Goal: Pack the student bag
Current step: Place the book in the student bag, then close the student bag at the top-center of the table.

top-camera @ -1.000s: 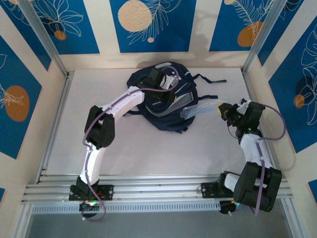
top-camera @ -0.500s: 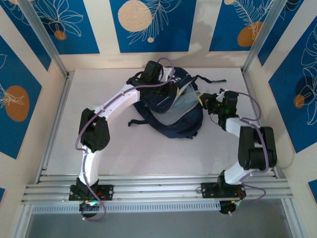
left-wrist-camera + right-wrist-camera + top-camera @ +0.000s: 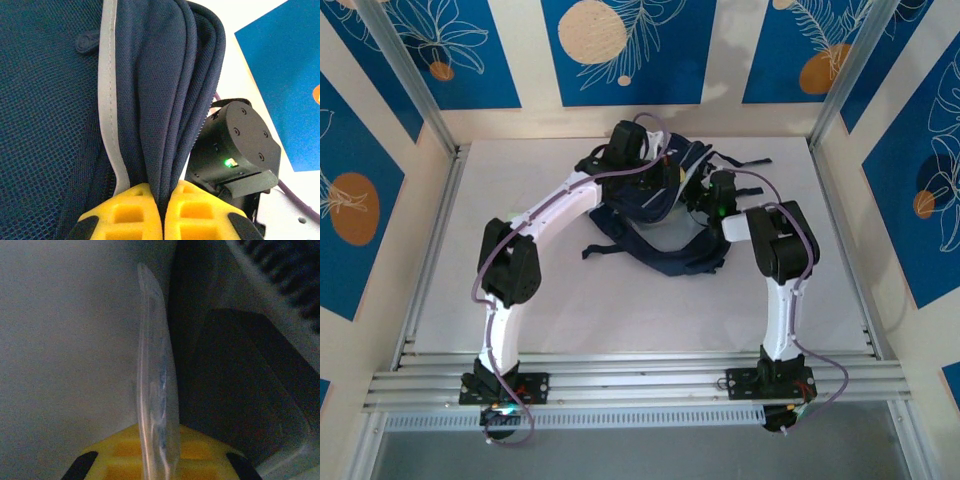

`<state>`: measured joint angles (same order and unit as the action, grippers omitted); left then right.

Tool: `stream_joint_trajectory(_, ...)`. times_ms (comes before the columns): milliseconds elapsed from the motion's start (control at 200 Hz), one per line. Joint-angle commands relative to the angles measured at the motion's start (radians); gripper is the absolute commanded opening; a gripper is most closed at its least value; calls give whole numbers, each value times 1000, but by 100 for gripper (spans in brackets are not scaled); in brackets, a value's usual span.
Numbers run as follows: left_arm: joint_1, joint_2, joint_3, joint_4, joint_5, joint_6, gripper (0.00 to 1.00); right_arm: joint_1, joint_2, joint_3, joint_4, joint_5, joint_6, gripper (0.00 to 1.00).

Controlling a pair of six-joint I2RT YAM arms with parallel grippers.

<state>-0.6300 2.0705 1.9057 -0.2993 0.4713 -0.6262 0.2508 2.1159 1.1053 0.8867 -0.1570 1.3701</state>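
Table point(image 3: 620, 310) is white, with walls on three sides. Left arm point(image 3: 535, 215) rises from its base at the near left edge and reaches to the far middle. Left hand point(image 3: 658, 182) sits on the upper part of the bag point(image 3: 670, 255).

In the left wrist view, the left hand point(image 3: 162, 200) is clenched on the bag point(image 3: 165, 75). Its two yellow fingers point(image 3: 132, 212) pinch a folded ridge of navy fabric. A pale grey stripe point(image 3: 107, 100) runs along the left side of that ridge, and navy mesh lies left of the stripe.

The bag lies at the far middle of the table, between the two hands. Black straps point(image 3: 605, 247) trail from it to the right, and one to the near left.

Right hand point(image 3: 705, 192) is pressed against the bag's right side, just beside the left hand. Right arm point(image 3: 780, 260) bends back from there to its base at the near right edge. Its black wrist housing point(image 3: 235, 150), with a green light, shows just right of the fabric ridge in the left wrist view.

In the right wrist view, the right hand point(image 3: 157, 452) is clenched on a clear plastic piece point(image 3: 155, 390). The piece is seen edge-on and stands upright between the yellow fingers. The surroundings are dim, with a grey surface to the left and dark shapes to the right. What these are cannot be told.
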Motion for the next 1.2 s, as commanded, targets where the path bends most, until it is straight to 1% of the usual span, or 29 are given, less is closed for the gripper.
stream_joint_trajectory(0,-4,-102,-8,191,74,-43,0,9,15,60,-84,132,18,4)
stream_joint_trajectory(65,0,-107,-27,203,57,-44,0,-4,9,81,-114,107,23,11)
stream_joint_trajectory(135,10,-106,-40,214,34,-42,0,-12,-29,62,-140,84,18,26)
stream_joint_trajectory(225,23,-92,-61,248,17,-61,0,-24,-127,1,-241,76,-11,45)
stream_joint_trajectory(320,30,-76,-76,280,1,-79,0,-49,-253,-85,-348,62,-58,59)
stream_joint_trajectory(390,29,-69,-76,272,-23,-63,0,-82,-348,-141,-424,11,-103,63)
stream_joint_trajectory(515,29,-52,-83,270,-36,-57,0,-151,-521,-226,-620,-86,-218,67)
stream_joint_trajectory(555,27,-44,-83,272,-26,-60,0,-169,-583,-248,-698,-96,-271,68)
stream_joint_trajectory(610,27,-35,-79,264,-1,-55,0,-181,-672,-268,-818,-76,-351,69)
stream_joint_trajectory(635,28,-32,-74,248,7,-44,9,-181,-708,-271,-877,-59,-390,70)
stream_joint_trajectory(710,32,-39,-49,137,1,37,41,-175,-815,-266,-1033,-7,-483,72)
stream_joint_trajectory(745,37,-51,-53,91,-17,69,51,-173,-855,-261,-1088,10,-515,72)
stream_joint_trajectory(760,40,-59,-59,78,-24,80,57,-172,-872,-261,-1108,16,-526,72)
stream_joint_trajectory(795,50,-81,-87,69,-32,96,66,-167,-905,-257,-1150,32,-547,72)
stream_joint_trajectory(940,115,-201,-280,121,-86,95,75,-125,-986,-229,-1263,96,-596,72)
stream_joint_trajectory(1075,187,-287,-470,191,-155,66,76,-59,-980,-201,-1279,111,-595,72)
stream_joint_trajectory(1195,245,-314,-612,262,-219,30,77,13,-938,-194,-1256,131,-564,72)
